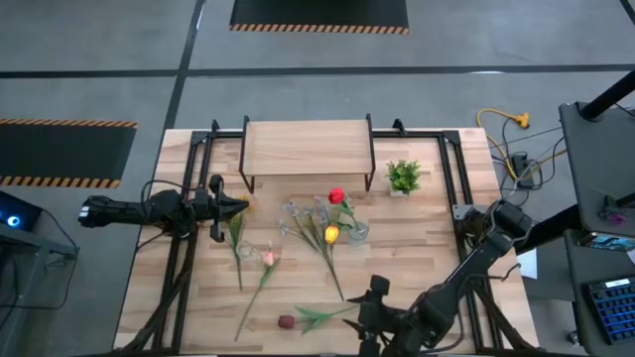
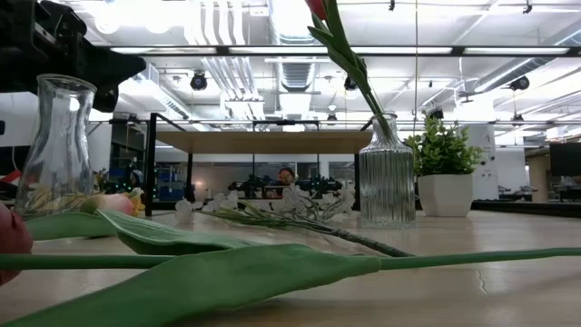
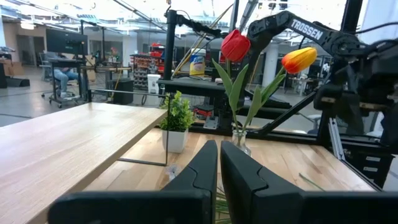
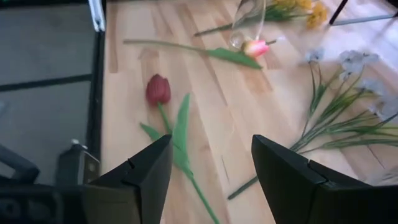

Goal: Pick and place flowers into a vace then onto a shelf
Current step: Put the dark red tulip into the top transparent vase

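A ribbed glass vase (image 1: 355, 230) stands mid-table with a red tulip (image 3: 235, 45) and a yellow-orange tulip (image 3: 298, 59) in it. A second clear vase (image 2: 58, 145) stands to its left, with no flower in it. Flat on the table lie a maroon tulip (image 4: 158, 89), a pink tulip (image 4: 256, 46), a white spray (image 4: 348, 106) and yellow blossoms (image 4: 298, 9). The shelf (image 1: 308, 147) stands at the far edge. My right gripper (image 4: 211, 168) hovers open above the maroon tulip's stem (image 1: 327, 313) near the front edge. My left gripper (image 3: 219, 174) is shut at the table's left, holding nothing.
A small potted plant (image 1: 403, 177) in a white pot stands right of the shelf. Black frame rails (image 1: 451, 169) run along both table sides. A person sits at a desk in the room beyond the table (image 3: 62, 78).
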Tool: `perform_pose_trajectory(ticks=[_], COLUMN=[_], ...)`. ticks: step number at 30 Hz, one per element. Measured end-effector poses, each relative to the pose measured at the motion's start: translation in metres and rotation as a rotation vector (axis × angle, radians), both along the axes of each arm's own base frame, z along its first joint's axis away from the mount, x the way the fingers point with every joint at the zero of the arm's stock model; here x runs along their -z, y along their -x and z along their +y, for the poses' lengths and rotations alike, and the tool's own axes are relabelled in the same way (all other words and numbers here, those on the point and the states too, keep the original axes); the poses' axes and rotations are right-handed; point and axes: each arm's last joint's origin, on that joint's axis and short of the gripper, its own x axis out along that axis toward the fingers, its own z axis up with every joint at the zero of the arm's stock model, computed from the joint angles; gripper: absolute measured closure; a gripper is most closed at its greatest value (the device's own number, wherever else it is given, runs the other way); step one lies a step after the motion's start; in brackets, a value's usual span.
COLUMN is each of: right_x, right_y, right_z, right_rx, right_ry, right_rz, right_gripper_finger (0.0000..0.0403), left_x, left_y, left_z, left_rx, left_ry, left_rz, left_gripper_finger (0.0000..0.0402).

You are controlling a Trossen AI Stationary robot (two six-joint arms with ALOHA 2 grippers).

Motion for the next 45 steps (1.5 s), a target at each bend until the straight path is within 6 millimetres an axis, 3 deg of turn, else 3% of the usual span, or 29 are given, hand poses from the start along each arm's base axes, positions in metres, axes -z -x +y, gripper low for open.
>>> perform_pose_trajectory(ticks=[9,21,45], right_x=[0.038,0.052,0.11], right_y=[-0.037,-0.092,-0.102], right_z=[0.001,-0.029,-0.032], right_rx=[-0.08,-0.307,-0.382], right_ry=[0.082,-0.084,-0.028], right_rz=[0.072,0.22,0.365], right_gripper_finger=[0.0194,0.0194,0.0203], left_x=[0.0,0.0,0.001], left_y=[0.0,0.0,0.0], left_z=[0.0,0.0,0.0], left_rx=[0.0,0.0,-0.001], left_ry=[0.0,0.0,0.0], left_rz=[0.0,0.002,0.007], left_gripper_finger=[0.0398,0.0398,0.0398])
